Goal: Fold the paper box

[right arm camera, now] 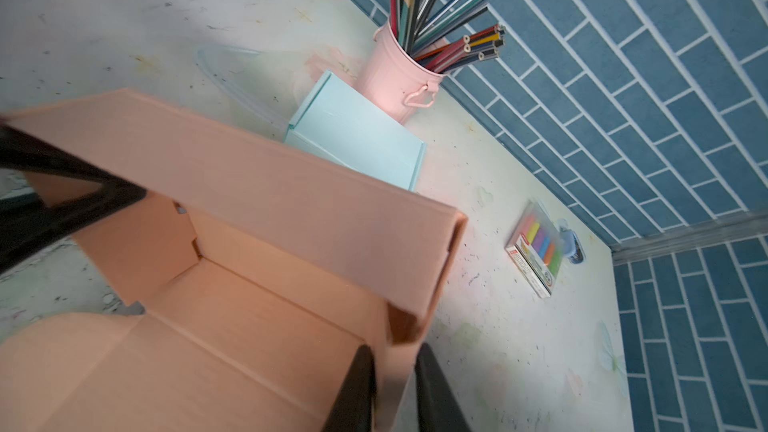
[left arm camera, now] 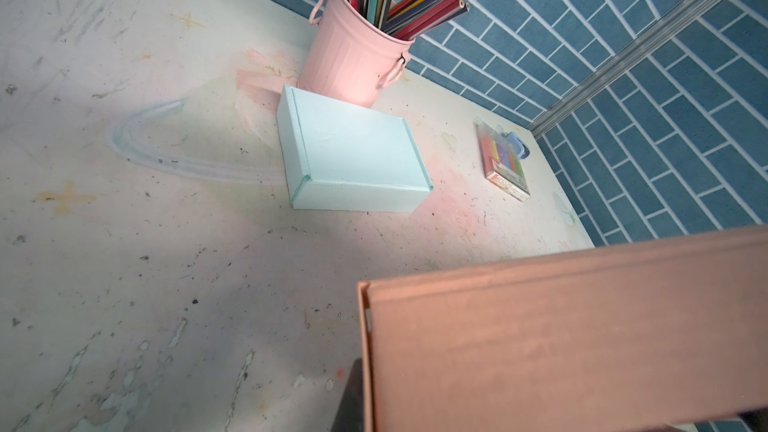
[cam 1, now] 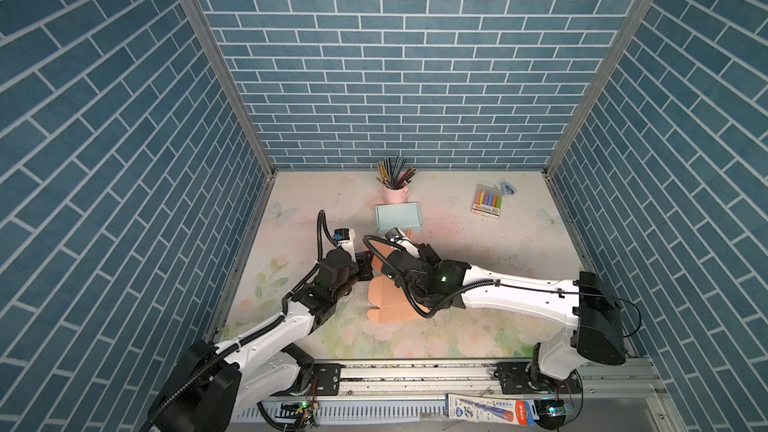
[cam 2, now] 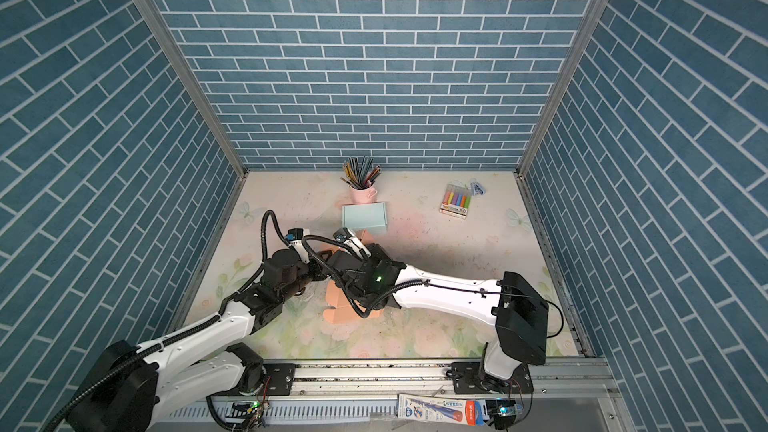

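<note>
Paper box [cam 1: 388, 305], peach card, half-formed, near the middle of the tabletop [cam 1: 478, 284], towards its front edge; both arms meet over it. In both top views the arms hide most of the box and only its front part, lying flat, and bits of its back part show.

Right wrist view: base panel of the paper box [right arm camera: 249, 284] lies flat. Long far wall stands upright, doubled over along its top edge. Short flap at one end is raised and tilted inward.

Right hand [right arm camera: 392, 361]: two dark fingers [right arm camera: 357, 388] on either side of a thin end panel of the box, card in the gap between them. Closing on that panel.

Left hand [cam 1: 366, 267]: at the box's left end in a top view. Left wrist view has a broad peach panel [left arm camera: 561, 347] filling the near corner, with one dark finger [left arm camera: 353, 398] tight against its edge; the second finger is hidden behind the card. Closed on the box, on the raised wall as far as can be told.

Pale blue box [cam 1: 398, 216], closed, sits just behind the paper box, apart from it. Pink bucket [cam 1: 395, 194] full of pencils [left arm camera: 415, 2] stands just behind the blue box, against the back wall. Pack of coloured markers [cam 1: 487, 201] lies well to the right, near the back.
</note>
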Robot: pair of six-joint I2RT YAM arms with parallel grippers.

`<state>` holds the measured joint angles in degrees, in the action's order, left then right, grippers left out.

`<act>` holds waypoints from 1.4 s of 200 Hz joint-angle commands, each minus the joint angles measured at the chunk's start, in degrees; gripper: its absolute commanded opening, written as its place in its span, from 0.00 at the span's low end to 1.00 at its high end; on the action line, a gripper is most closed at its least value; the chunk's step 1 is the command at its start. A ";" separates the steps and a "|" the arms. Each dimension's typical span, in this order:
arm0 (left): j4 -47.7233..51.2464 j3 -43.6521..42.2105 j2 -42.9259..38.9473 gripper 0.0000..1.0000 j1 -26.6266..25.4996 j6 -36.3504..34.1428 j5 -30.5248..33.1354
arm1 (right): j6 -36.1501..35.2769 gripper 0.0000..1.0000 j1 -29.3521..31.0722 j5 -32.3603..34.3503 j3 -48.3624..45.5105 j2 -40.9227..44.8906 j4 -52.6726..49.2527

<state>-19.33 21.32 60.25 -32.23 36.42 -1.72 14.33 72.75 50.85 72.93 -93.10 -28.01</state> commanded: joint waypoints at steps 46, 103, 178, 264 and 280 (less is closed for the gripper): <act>-3.81 1.68 1.25 0.00 -0.68 -0.08 -3.12 | 4.91 0.13 0.81 10.58 7.90 -6.87 -8.76; -6.99 1.90 3.23 0.00 -0.75 2.03 -3.64 | 4.15 0.11 1.25 17.14 11.02 -10.64 -9.84; -9.77 1.53 3.56 0.00 -1.50 4.93 -4.38 | 26.43 0.07 -0.07 26.55 27.42 -27.59 -39.01; -9.41 1.62 3.88 0.00 -1.47 4.54 -3.57 | 14.83 0.22 2.13 22.58 22.23 -19.67 -22.28; -8.89 1.36 3.43 0.00 -1.44 4.38 -2.96 | 2.35 0.33 2.22 15.55 11.87 -12.10 -1.98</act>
<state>-26.68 21.50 64.69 -32.42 42.19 -3.68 34.04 74.39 73.76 94.21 -113.56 -56.75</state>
